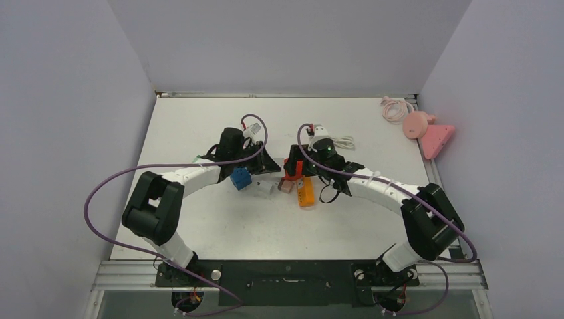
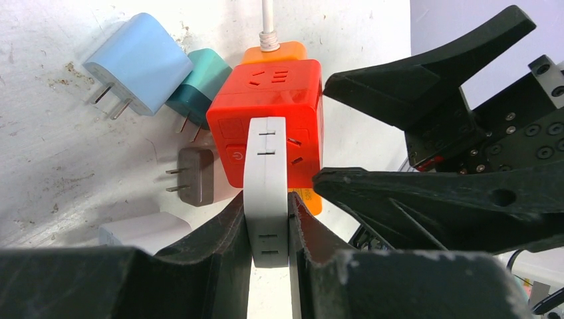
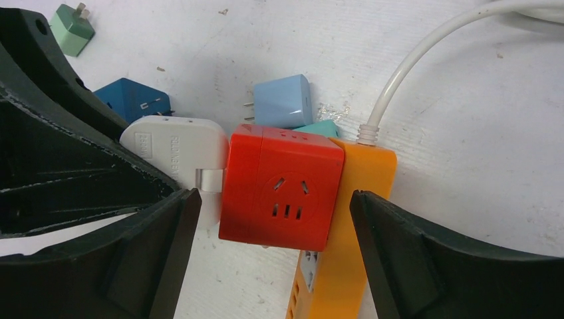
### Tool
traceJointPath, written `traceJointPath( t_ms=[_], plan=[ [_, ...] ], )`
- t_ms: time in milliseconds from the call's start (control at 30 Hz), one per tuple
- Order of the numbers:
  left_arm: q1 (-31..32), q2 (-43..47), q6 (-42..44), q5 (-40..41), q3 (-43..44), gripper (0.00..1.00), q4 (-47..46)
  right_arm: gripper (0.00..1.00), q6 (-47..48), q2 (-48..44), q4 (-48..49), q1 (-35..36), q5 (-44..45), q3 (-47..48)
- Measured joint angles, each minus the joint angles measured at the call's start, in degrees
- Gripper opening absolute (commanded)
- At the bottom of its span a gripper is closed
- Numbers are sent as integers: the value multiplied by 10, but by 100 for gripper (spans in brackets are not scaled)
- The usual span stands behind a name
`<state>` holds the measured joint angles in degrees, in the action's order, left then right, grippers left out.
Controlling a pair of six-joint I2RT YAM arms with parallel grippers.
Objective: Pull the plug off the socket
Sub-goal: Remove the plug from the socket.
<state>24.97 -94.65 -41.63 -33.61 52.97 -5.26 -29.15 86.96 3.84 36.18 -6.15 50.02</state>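
A red cube socket (image 2: 269, 93) sits on an orange power strip (image 3: 346, 252) at the table's middle (image 1: 293, 169). A white plug (image 2: 266, 186) sits against the cube's side face, also seen in the right wrist view (image 3: 176, 156). My left gripper (image 2: 266, 199) is shut on the white plug, one finger on each flat side. My right gripper (image 3: 274, 196) is open. Its fingers straddle the red cube (image 3: 282, 189), with a gap on both sides.
Loose plugs lie round the cube: light blue (image 2: 140, 63), teal (image 2: 203, 83), brown (image 2: 196, 176), white (image 2: 140, 229), dark blue (image 3: 130, 100), green (image 3: 72, 28). The strip's white cable (image 3: 406, 66) runs to the back. A pink object (image 1: 425, 133) lies at the back right.
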Motion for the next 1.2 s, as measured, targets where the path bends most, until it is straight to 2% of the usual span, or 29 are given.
traceJointPath(
  t_ms=[200,367,567,667,1067,1100,1200],
  plan=[
    [0,0,0,1,0,0,0,81,0,19,-18,7,15,15],
    [0,0,0,1,0,0,0,66,-1,22,-24,7,22,15],
    [1,0,0,4,0,0,0,65,-5,28,-22,10,23,19],
    [1,0,0,4,0,0,0,60,-5,28,-22,10,24,19],
    [0,-1,1,10,0,0,5,8,-4,29,35,12,23,-10],
    [0,-1,0,10,0,0,5,6,-5,29,47,11,23,-16],
    [-5,-2,0,8,0,0,7,5,-7,29,75,12,25,-31]
  ],
)
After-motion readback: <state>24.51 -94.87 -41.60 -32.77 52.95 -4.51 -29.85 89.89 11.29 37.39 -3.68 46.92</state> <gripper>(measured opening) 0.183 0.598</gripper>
